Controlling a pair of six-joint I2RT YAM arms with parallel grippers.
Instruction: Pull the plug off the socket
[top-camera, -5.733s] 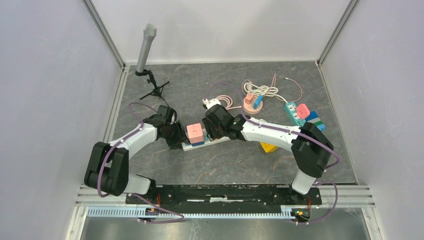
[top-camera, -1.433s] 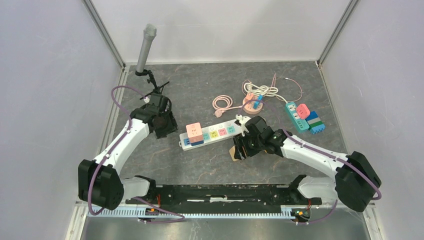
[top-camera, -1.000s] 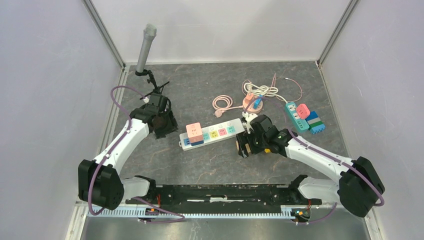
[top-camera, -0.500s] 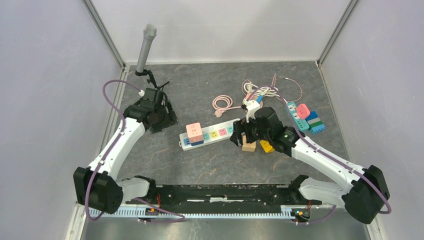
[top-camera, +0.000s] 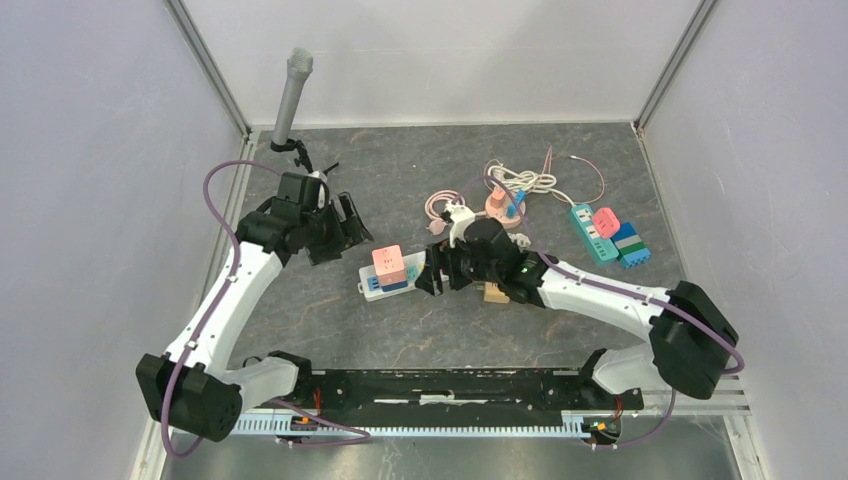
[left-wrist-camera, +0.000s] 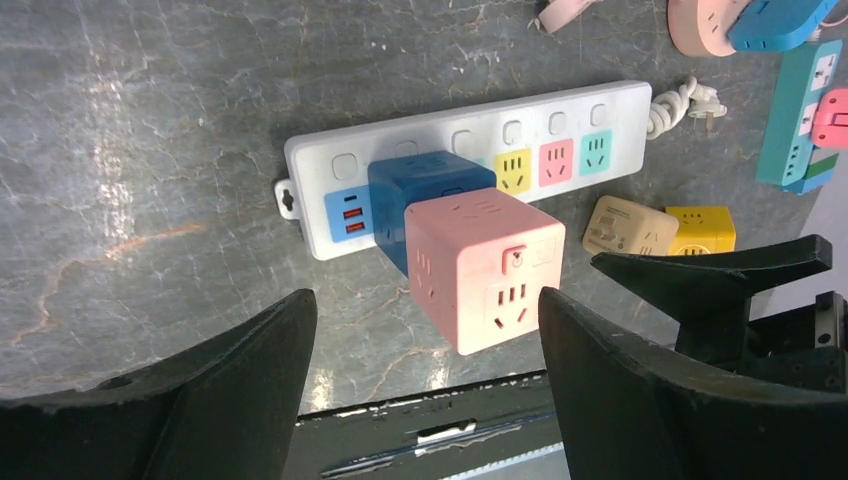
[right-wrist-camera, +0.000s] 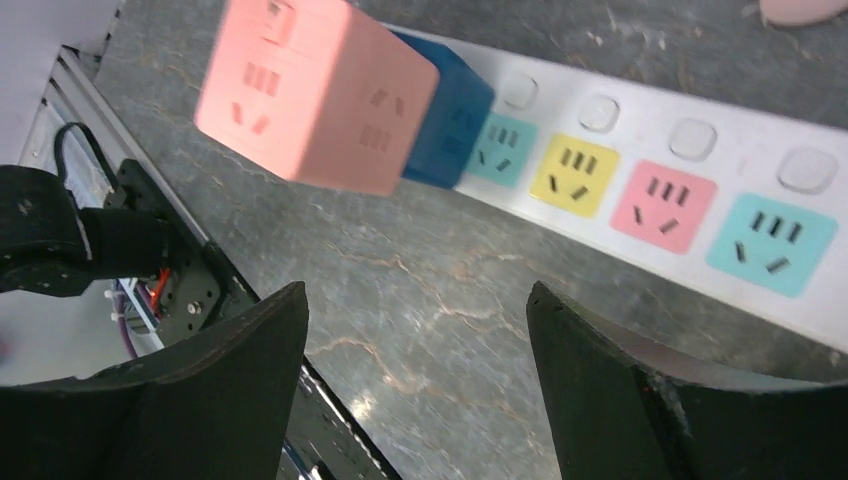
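Observation:
A white power strip (top-camera: 452, 262) lies mid-table. A blue cube adapter (left-wrist-camera: 430, 185) is plugged into its left end, with a pink cube adapter (top-camera: 388, 264) stacked on it. My left gripper (top-camera: 345, 228) is open and empty, above and left of the cubes; in its wrist view the gripper (left-wrist-camera: 425, 300) frames the pink cube (left-wrist-camera: 485, 270). My right gripper (top-camera: 430, 277) is open and empty, hovering by the strip just right of the cubes; its wrist view shows the gripper (right-wrist-camera: 415, 295) over bare table below the pink cube (right-wrist-camera: 315, 95). A beige plug (top-camera: 493, 292) lies loose.
A yellow plug (left-wrist-camera: 700, 228) lies beside the beige one. A round pink socket (top-camera: 503, 205), a coiled pink cable (top-camera: 440, 205), a white cable (top-camera: 525, 180) and a teal strip (top-camera: 590, 228) with pink and blue plugs sit at the back right. A microphone stand (top-camera: 292, 95) stands back left.
My right gripper let go of the beige plug, which lies on the table, and swung left to the strip beside the cubes. My left gripper shifted slightly right toward the cubes.

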